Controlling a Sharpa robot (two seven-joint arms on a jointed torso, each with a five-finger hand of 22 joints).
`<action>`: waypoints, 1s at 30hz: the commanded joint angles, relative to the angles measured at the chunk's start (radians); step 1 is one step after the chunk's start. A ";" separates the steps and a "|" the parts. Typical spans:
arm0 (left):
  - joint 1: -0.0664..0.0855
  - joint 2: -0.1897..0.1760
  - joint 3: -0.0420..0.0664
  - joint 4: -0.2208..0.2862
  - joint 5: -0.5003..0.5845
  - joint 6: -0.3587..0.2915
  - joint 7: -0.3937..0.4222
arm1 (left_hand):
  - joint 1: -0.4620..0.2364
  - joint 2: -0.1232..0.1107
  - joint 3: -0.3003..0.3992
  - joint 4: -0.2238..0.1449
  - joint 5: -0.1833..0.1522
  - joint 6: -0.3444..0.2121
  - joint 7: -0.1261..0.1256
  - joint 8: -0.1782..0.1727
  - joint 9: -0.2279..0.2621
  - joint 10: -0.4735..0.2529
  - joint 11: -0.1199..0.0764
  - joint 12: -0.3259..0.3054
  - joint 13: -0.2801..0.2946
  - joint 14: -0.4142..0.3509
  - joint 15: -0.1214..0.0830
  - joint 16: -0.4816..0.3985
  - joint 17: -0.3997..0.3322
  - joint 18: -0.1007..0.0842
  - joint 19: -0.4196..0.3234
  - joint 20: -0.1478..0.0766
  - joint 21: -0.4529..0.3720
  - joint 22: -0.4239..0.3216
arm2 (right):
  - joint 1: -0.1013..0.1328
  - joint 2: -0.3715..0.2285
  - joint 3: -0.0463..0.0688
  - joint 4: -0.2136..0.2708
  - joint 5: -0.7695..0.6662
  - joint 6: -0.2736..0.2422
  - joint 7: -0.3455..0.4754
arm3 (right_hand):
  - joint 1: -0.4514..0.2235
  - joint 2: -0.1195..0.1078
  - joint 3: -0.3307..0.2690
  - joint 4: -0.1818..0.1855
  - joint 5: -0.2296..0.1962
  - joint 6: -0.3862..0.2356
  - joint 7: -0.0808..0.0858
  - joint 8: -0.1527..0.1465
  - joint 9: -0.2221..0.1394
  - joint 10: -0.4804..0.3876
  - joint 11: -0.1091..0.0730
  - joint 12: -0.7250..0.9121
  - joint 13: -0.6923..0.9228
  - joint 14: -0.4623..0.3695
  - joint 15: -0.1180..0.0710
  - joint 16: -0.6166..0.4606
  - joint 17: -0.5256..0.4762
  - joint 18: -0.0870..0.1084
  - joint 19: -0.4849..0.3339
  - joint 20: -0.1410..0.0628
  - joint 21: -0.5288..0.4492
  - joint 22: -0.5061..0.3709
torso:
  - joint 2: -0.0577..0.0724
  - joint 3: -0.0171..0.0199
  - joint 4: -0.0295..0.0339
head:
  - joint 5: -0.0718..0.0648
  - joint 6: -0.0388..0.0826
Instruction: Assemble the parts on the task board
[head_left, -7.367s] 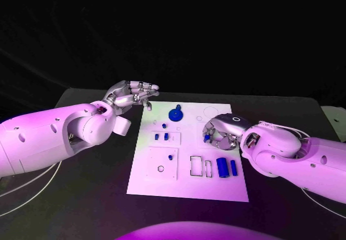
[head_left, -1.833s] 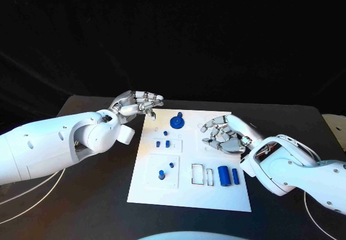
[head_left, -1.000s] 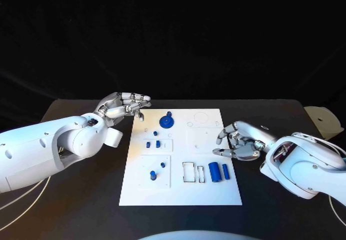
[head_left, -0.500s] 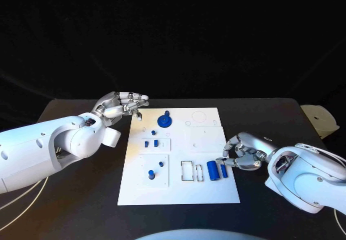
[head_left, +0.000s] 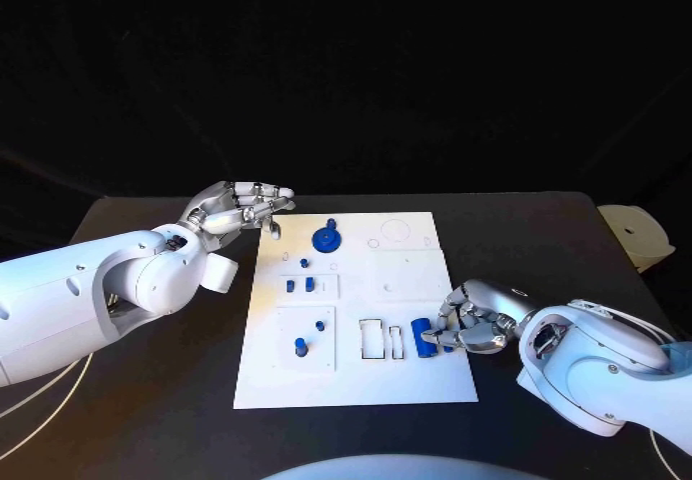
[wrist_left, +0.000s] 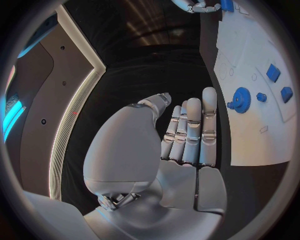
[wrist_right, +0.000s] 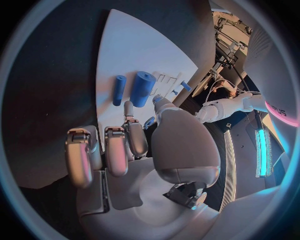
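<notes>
The white task board (head_left: 411, 375) lies mid-table. A blue gear-like part (head_left: 327, 238) (wrist_left: 240, 97) stands at its far end, with two small blue blocks (head_left: 299, 285) and two blue pegs (head_left: 307, 336) nearer. My right hand (head_left: 469, 322) (wrist_right: 125, 145) hangs over the board's near right edge, thumb and one finger reaching to the large blue cylinder (wrist_right: 142, 88) (head_left: 423, 331). A thinner cylinder (wrist_right: 119, 90) lies beside it. Contact is unclear, and nothing is lifted. My left hand (head_left: 238, 207) (wrist_left: 187, 135) hovers off the far left corner, holding nothing.
Rectangular slots (head_left: 382, 338) are cut in the board just left of the cylinders. A pale round object (head_left: 635, 235) sits at the table's right edge. Bare black table (head_left: 159, 400) lies on both sides of the board.
My right hand has moved from the board's far right part to its near right edge, over the blue cylinders. The left hand has stayed at the far left corner.
</notes>
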 joint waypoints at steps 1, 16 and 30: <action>0.000 0.001 0.001 0.004 0.001 0.009 0.009 | -0.009 -0.003 0.000 -0.004 -0.006 -0.003 -0.002 0.006 0.002 -0.004 -0.002 0.003 0.002 -0.007 0.001 -0.006 -0.002 0.015 0.001 0.007 -0.005 -0.001 | -0.012 0.013 -0.001 -0.007 -0.023 0.002 -0.018 | 0.012 0.004 -0.009 0.000 -0.006 -0.001 -0.004 0.001 0.003 0.001 0.000 -0.005 0.058 0.081 -0.007 0.005 0.135 -0.020 0.102 -0.005 0.006 0.260 | 0.000 0.0013 0.0009 | -0.003 -0.004; 0.000 -0.001 0.000 0.004 0.001 0.012 0.008 | -0.012 -0.003 -0.001 -0.003 -0.006 -0.002 -0.002 0.008 0.002 -0.005 -0.002 0.005 0.002 -0.007 0.001 -0.006 -0.002 0.015 0.002 0.007 -0.005 -0.002 | -0.037 0.057 -0.001 -0.033 -0.049 0.002 -0.019 | 0.028 0.003 -0.017 -0.001 -0.010 -0.002 -0.004 0.000 0.006 0.001 0.000 -0.002 0.062 0.081 -0.007 0.006 0.136 -0.020 0.102 -0.005 0.007 0.260 | 0.000 0.0008 0.0011 | 0.001 -0.010; 0.000 -0.002 0.000 0.009 0.002 0.019 0.006 | -0.013 -0.003 -0.001 -0.002 -0.006 -0.002 -0.003 0.008 0.002 -0.005 -0.002 0.007 0.002 -0.007 0.001 -0.006 -0.002 0.015 0.002 0.007 -0.006 -0.002 | -0.040 0.080 0.000 -0.063 -0.040 -0.006 -0.021 | 0.129 0.041 -0.007 -0.007 0.057 0.007 -0.006 -0.004 0.016 0.007 -0.003 0.010 0.078 0.082 -0.009 0.012 0.144 -0.022 0.105 -0.007 0.016 0.263 | -0.001 0.0007 0.0015 | 0.002 -0.013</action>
